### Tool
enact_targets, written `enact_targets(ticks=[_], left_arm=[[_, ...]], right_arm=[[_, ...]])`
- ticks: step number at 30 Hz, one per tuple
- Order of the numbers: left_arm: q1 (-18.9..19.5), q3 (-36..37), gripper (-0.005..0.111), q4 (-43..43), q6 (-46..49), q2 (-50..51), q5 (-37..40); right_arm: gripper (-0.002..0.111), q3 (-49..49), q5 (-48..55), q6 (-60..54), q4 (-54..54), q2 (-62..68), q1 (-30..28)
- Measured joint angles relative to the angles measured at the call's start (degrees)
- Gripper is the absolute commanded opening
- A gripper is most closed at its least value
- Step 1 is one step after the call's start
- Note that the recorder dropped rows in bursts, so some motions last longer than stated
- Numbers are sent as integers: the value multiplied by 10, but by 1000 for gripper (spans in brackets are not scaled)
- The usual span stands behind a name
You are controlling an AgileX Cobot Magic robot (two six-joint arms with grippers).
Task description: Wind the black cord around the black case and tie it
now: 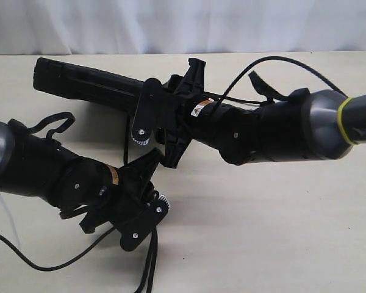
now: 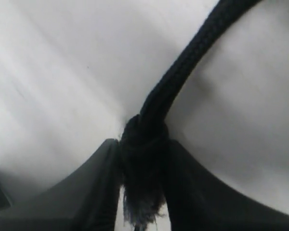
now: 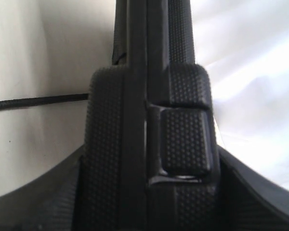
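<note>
The black case (image 1: 79,82) is held up over the back left of the table. My right gripper (image 1: 163,113) is shut on its near end. In the right wrist view the dimpled case (image 3: 111,144) with its latch (image 3: 185,139) fills the gap between the fingers of the right gripper (image 3: 151,159). The black cord (image 3: 38,101) runs off beside the case. My left gripper (image 1: 147,204) sits in front of the case, shut on the cord's frayed knot (image 2: 142,159). The left gripper (image 2: 142,144) has braided cord (image 2: 192,53) leading away from it. Cord strands (image 1: 150,262) hang toward the front edge.
The tabletop (image 1: 280,232) is pale wood, with a white curtain (image 1: 171,24) behind it. A glossy arm cable (image 1: 43,265) loops near the front left, and another arm cable (image 1: 274,61) arcs over the right arm.
</note>
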Motion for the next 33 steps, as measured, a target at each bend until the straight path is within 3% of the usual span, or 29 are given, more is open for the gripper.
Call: enact_targets(ticks=[1, 2, 10, 14, 20, 25, 33], left_arm=[[0, 0, 1, 0, 0, 0, 4], [0, 0, 0, -2, -6, 0, 10], [1, 0, 0, -77, -138, -19, 27], [20, 0, 0, -133, -236, -65, 43], [101, 2, 0, -153, -375, -123, 174], [169, 1, 0, -164, -492, -131, 182], [243, 1, 0, -215, -529, -131, 221]], right_arm=[[4, 0, 0, 0, 0, 0, 0], [4, 0, 0, 0, 0, 0, 0], [4, 0, 0, 0, 0, 0, 0], [4, 0, 0, 0, 0, 0, 0], [4, -10, -6, 43, 3, -6, -15], [4, -9, -10, 58, 4, -6, -43], [4, -9, -14, 71, 5, -6, -49]])
